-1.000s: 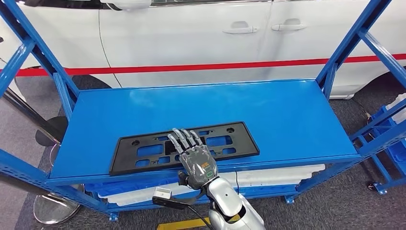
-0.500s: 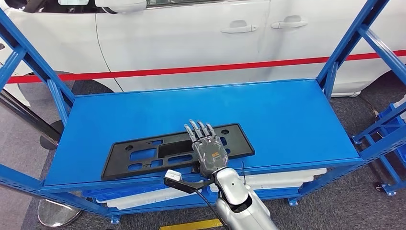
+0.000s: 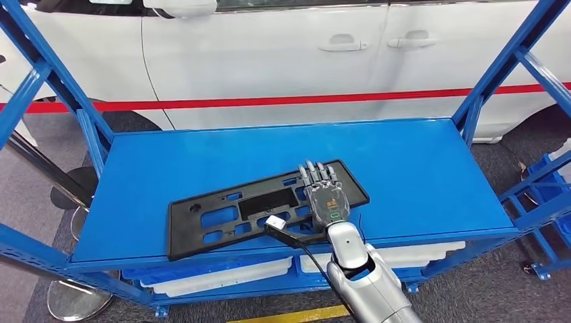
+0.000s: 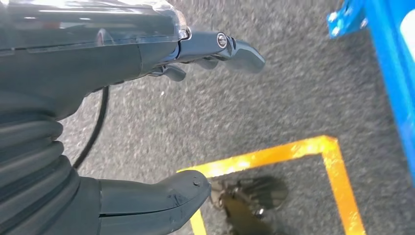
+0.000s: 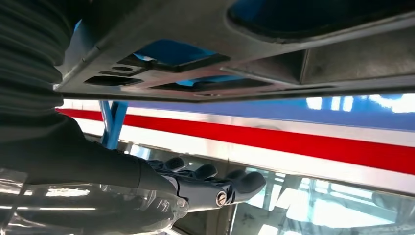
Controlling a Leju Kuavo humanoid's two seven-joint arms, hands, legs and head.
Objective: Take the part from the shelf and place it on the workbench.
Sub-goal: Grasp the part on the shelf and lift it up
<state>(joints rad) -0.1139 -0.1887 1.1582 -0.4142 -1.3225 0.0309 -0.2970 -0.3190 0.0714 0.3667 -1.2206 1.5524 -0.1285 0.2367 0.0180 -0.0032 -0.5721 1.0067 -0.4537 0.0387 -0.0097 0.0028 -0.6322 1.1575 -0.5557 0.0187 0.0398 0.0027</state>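
White car [image 3: 269, 54] stands behind blue shelf [image 3: 417, 168].

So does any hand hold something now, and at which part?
The right hand lies over the right end of the black part on the shelf; a closed grip cannot be told. The left hand holds nothing.

A matte black part [image 3: 266, 207] lies on a bright blue shelf [image 3: 404, 168], under a grey-and-silver right hand [image 3: 325, 196] bearing a small orange and green mark. Behind stands a white car [image 3: 269, 54] behind a red barrier belt. The left hand [image 4: 98, 98] is dark grey above speckled grey floor [image 4: 274, 98] marked with yellow-orange tape [image 4: 293, 152].
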